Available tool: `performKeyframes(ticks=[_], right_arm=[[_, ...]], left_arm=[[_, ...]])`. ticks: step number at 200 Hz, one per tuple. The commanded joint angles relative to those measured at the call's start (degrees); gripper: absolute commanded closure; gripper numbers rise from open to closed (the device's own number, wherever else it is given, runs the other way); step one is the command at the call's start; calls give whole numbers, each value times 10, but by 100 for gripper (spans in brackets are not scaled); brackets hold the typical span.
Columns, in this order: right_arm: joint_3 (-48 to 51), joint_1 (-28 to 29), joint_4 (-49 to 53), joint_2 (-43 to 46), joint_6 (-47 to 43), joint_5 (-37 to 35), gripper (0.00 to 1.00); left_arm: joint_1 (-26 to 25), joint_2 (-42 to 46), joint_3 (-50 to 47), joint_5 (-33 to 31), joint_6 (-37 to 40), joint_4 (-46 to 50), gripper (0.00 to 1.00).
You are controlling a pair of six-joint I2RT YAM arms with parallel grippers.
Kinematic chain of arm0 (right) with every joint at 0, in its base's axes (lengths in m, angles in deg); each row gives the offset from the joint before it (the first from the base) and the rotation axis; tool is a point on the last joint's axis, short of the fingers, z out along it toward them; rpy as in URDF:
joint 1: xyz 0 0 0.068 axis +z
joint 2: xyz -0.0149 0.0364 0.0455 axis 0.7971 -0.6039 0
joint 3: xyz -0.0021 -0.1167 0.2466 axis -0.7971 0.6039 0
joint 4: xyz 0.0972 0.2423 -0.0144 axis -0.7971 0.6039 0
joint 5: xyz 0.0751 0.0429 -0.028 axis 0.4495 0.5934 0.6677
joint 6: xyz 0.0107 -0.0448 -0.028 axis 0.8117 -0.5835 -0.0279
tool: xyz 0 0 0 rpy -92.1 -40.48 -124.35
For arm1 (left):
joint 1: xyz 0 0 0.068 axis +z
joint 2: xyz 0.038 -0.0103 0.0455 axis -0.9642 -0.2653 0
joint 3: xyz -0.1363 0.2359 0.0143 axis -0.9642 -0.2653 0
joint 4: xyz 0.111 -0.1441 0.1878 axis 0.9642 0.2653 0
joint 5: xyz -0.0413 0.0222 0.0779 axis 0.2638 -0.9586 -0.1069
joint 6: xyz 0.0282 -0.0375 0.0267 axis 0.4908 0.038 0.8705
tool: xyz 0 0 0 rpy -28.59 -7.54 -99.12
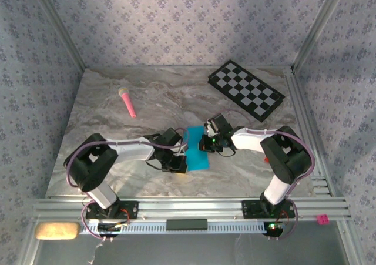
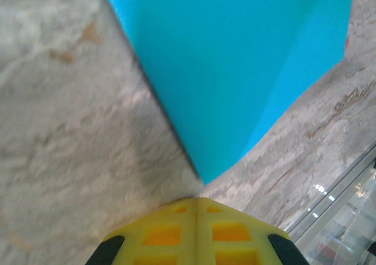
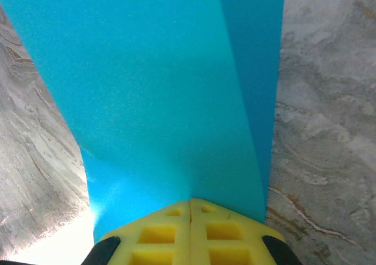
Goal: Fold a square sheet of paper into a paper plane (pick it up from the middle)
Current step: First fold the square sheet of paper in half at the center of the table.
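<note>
Paper (image 2: 235, 71) corner seemingly at left claw (image 2: 195, 201)

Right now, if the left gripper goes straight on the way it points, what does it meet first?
Probably the cyan-blue sheet of paper: its folded corner lies just ahead of the left gripper, whose tips are closed. Their relative height is unclear.

The left arm (image 1: 126, 149) and the right arm (image 1: 258, 138) are alike, with white links and black joints. A thin purple-grey cable (image 1: 71, 164) loops along each, and each stands on a black base (image 1: 108, 211). The left hand (image 2: 195, 200) and the right hand (image 3: 191, 201) match: yellow fingers (image 3: 158, 234) moulded with square pockets, a fine seam between them, and black mounts (image 3: 103, 250) behind. A green light (image 1: 207, 140) glows on the right wrist.
</note>
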Motion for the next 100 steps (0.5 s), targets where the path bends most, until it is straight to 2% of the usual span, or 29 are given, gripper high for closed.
performKeyframes(ticks=[1, 27, 57, 100], right_arm=[[36, 3, 92, -37, 3, -67, 100], [33, 2, 93, -37, -1, -64, 100], [30, 1, 95, -37, -2, -62, 100], [29, 1, 95, -39, -1, -61, 100]], left_arm=[[2, 53, 10, -32, 3, 30, 97], [52, 60, 25, -16, -16, -9, 96], [115, 8, 71, 40, -36, -60, 96], [142, -72, 144, 68, -49, -85, 96]])
